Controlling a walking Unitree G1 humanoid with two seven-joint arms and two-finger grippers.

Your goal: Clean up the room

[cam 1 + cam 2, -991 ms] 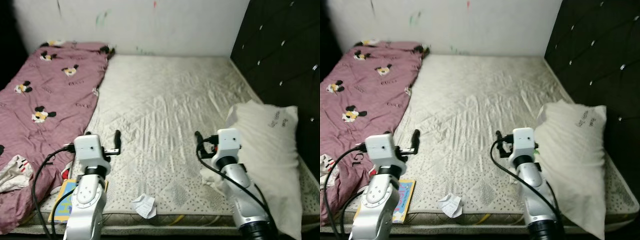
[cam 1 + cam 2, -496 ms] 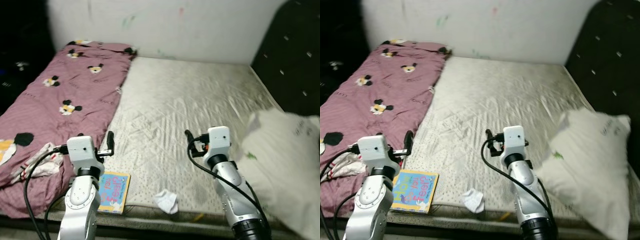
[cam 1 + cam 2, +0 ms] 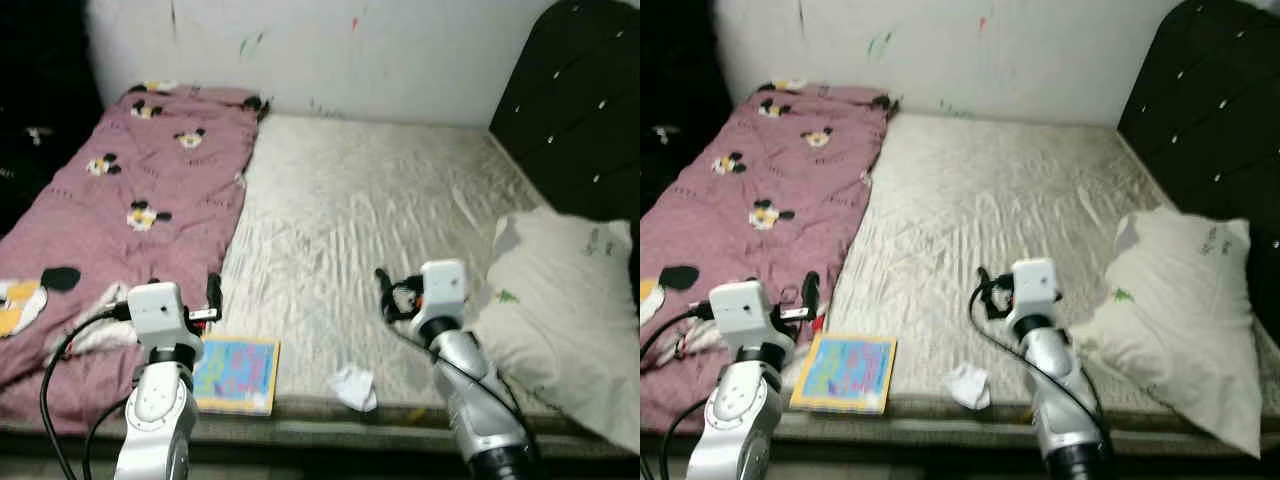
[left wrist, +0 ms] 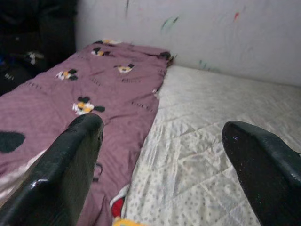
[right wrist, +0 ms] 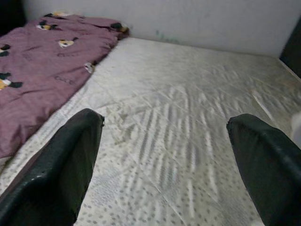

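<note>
Over the near edge of the bed, the left gripper (image 4: 162,155) is hovering with its two black fingers (image 4: 77,155) spread wide and nothing between them. Just below and beside it, toward the right gripper, a colourful picture book (image 3: 236,373) is lying flat on the mattress (image 3: 370,220) edge. Ahead of it and out to its left side, a purple cartoon-print blanket (image 3: 130,200) is covering that part of the bed.

The right gripper (image 5: 164,165) is hovering above the pale mattress, released as well, fingers far apart. Below it, toward the left gripper, a crumpled white paper (image 3: 354,385) is sitting near the bed's front edge. Out to its right, a white pillow (image 3: 565,300) is resting against the dark headboard (image 3: 570,100).
</note>
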